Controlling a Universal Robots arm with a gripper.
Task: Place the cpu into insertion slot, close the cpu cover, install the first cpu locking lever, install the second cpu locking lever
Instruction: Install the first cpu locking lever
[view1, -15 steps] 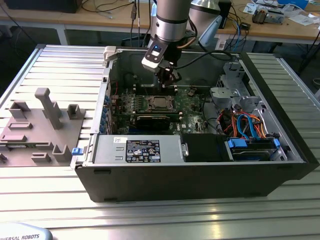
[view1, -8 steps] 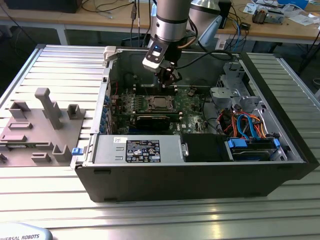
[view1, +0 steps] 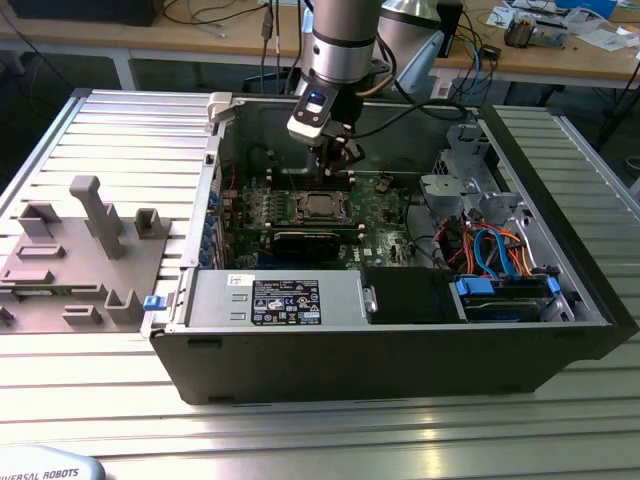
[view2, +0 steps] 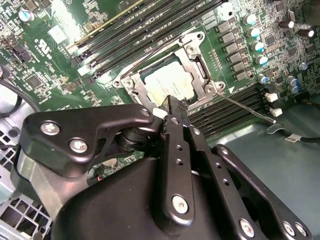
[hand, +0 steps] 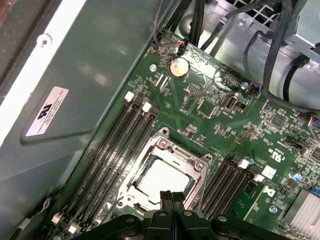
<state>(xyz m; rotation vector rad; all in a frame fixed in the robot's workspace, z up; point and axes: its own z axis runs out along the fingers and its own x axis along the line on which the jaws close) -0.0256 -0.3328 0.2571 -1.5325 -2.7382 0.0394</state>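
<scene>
Gripper (view1: 340, 155) is inside the open computer case (view1: 400, 360), upper middle of the exterior view, hanging just above the green motherboard (view1: 385, 215). Fingers are closed tip to tip, with no gap between them in the first wrist view.

The cpu (view2: 169, 82) sits in the insertion slot (view2: 212, 89). Its pale metal top shows through the square window of the cpu cover (hand: 182, 156), which lies flat down over it. In the exterior view the socket is in the centre of the case, just below my gripper in the frame.

In both wrist views my fingertips (hand: 166, 197) are at the edge of the socket frame, close over the cover's rim. I can't tell if they touch it.

One locking lever (view2: 247, 107), a thin metal rod, runs out from a socket corner and slants across the memory slots (view2: 235, 112) on that side. I can't tell if it's latched. More memory slots (hand: 112, 150) flank the other side of the socket. A coin cell (hand: 177, 66) sits further along the board.

Elsewhere in the exterior view:
- The power supply (view1: 285, 300), with its label, is along the lower front of the case.
- The drive bay (view1: 500, 295), with blue and orange cables, is on the exterior view's right.
- A grey fixture block (view1: 80, 260) lies on the ribbed metal table (view1: 300, 430) at the exterior view's left, well apart from the case opening.
</scene>
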